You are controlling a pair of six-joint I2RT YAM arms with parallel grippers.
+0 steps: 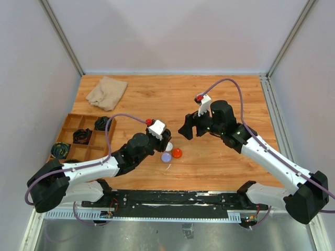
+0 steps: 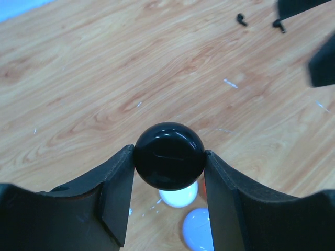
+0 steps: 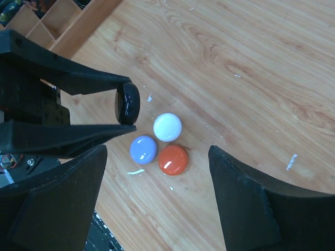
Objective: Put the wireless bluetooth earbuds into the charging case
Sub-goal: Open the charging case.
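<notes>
My left gripper [image 2: 168, 157] is shut on a round glossy black case [image 2: 169, 155] and holds it above the wooden table. In the right wrist view the black case [image 3: 127, 103] stands on edge between the left fingers [image 3: 78, 83]. Three closed round cases lie together on the table: white [image 3: 167, 127], lilac [image 3: 143, 149] and red [image 3: 172, 159]. My right gripper [image 3: 157, 150] is open and empty above them. Two tiny black earbuds [image 2: 241, 19] [image 2: 279, 24] lie on the wood beyond the left gripper. No other earbuds show.
A wooden compartment tray [image 1: 70, 121] holding dark coiled cables stands at the left edge. A beige cloth [image 1: 107, 92] lies at the back left. The three cases [image 1: 177, 153] lie between the two grippers in the top view.
</notes>
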